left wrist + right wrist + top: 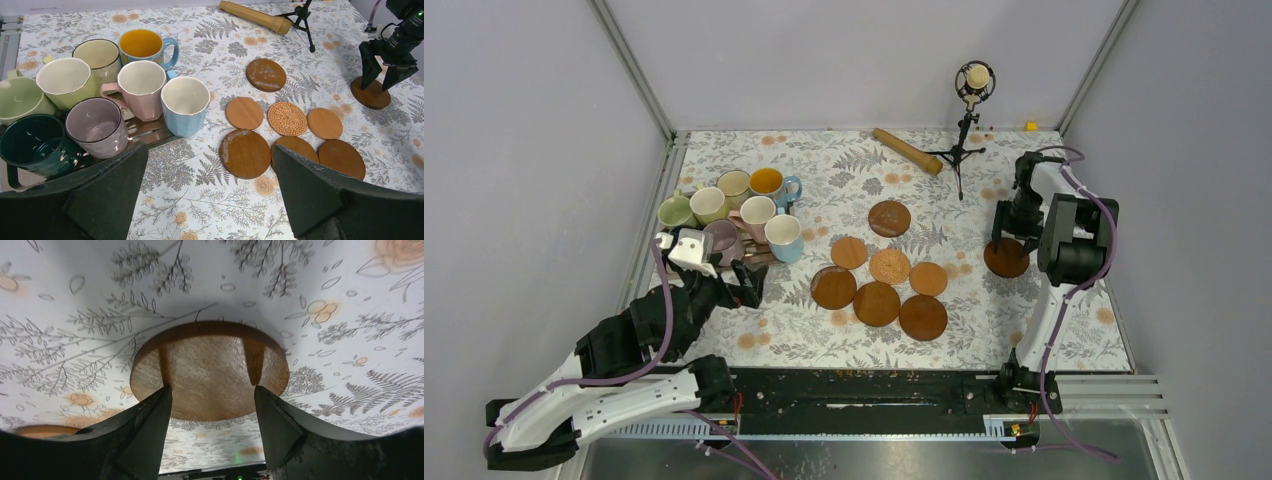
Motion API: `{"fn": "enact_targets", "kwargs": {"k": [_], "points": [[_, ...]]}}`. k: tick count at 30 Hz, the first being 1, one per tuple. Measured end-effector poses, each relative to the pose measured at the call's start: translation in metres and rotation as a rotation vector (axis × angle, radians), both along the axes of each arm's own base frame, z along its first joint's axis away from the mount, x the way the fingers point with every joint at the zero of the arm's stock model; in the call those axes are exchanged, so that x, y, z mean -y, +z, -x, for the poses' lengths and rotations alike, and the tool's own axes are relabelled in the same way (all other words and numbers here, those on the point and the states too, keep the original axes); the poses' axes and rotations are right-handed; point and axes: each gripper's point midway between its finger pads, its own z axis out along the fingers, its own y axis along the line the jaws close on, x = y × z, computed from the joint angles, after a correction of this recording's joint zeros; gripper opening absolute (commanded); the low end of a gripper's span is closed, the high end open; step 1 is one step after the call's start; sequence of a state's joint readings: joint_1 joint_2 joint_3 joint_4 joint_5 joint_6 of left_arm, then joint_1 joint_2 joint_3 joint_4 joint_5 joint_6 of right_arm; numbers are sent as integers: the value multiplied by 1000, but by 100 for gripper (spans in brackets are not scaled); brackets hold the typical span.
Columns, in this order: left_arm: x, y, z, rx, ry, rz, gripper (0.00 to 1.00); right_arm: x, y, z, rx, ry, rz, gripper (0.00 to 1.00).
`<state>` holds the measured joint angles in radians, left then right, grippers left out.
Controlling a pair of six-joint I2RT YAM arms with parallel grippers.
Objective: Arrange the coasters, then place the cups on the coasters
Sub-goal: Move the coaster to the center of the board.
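"So, what is on that table?"

"Flowered cloth all over it; two arms at the near edge. The left gripper is held high just beside the cups, fingers spread wide, nothing between them; the right gripper points straight down over on the right side."

"And the cups?"

"Eight of them, huddled close together at the left, towards the back; all upright, none on a coaster."

"The coasters?"

"Seven lie in a loose bunch mid-table, some touching or overlapping at the edges; one woven, the rest wood-like. The eighth, a dark coaster, lies flat on its own at the right, directly under the right gripper; that claw stands partly spread, its tips over the disc's top face and inside its rim; I think they touch it, though I can't be sure from here."

"Anything smaller?"

"A microphone stand at the back; a bamboo stick lying just beside its feet."
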<state>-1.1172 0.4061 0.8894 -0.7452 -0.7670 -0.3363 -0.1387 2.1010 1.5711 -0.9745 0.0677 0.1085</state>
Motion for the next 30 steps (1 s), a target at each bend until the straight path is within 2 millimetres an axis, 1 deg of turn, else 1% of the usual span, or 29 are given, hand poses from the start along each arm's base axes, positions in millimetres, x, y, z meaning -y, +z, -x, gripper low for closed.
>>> {"fn": "enact_targets", "kwargs": {"k": [4,6,8,9,10,12,15,18,21,24,30], "points": [[0,0,0,0,0,0,99,-11,3,10,-3,-11,-51,65],[0,0,0,0,-1,1,99,-20,7,7,25,-35,-94,59],[0,0,0,0,-3,1,99,-28,12,-4,77,-68,-138,53],[0,0,0,-1,-3,1,99,-31,15,-11,102,-90,-159,51],[0,0,0,-1,-3,1,99,-33,16,-17,121,-103,-172,50],[0,0,0,-1,-3,1,99,-35,23,-35,169,-141,-195,50],[0,0,0,0,-3,1,99,-29,29,-61,237,-187,-196,51],[0,0,0,0,-2,1,99,-20,31,-74,273,-219,-176,53],[0,0,0,0,-3,1,99,-13,24,-75,264,-235,-158,54],[0,0,0,0,-3,1,99,-9,14,-71,233,-240,-132,55],[0,0,0,0,-3,1,99,-2,10,-66,212,-235,-88,55]]}}
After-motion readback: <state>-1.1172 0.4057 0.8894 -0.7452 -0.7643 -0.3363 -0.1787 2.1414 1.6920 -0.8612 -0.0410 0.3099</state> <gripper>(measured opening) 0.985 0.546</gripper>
